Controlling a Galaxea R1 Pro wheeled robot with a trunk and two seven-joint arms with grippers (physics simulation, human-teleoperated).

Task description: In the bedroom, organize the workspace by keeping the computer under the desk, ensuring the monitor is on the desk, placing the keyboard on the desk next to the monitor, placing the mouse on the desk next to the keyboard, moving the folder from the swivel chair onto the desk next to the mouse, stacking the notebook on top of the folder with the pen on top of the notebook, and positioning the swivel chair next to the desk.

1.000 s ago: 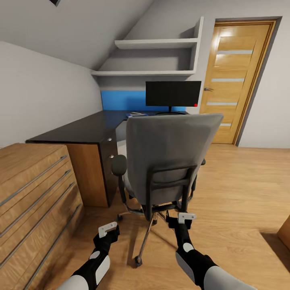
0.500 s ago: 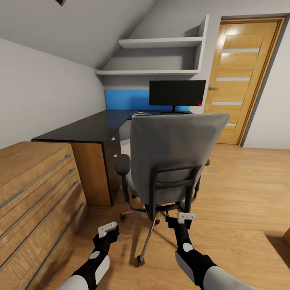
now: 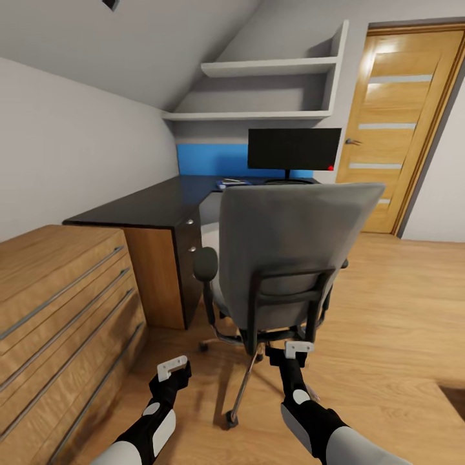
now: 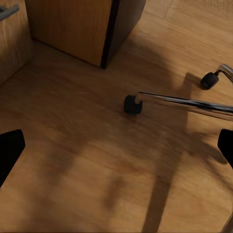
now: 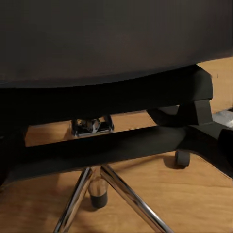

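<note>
The grey swivel chair (image 3: 294,242) stands with its back to me, right in front of the dark desk (image 3: 145,205). Its backrest hides the seat and whatever lies on it. The black monitor (image 3: 294,149) stands on the desk's far end, with a small flat blue item (image 3: 231,183) beside it. My left gripper (image 3: 173,369) hangs open low over the floor; its wrist view has the chair's chrome leg and a caster (image 4: 131,104) ahead. My right gripper (image 3: 298,351) is open, just behind the chair, at the black frame at the bottom of its backrest.
A wooden chest of drawers (image 3: 58,303) stands close on my left, next to the desk's pedestal (image 3: 165,271). Wall shelves (image 3: 271,68) hang above the desk. A wooden door (image 3: 407,129) is at the back right. Open wood floor lies to the right of the chair.
The whole view has slid to the right and the chair looms a little larger, so the camera has moved. Both arms hold the same pose.
</note>
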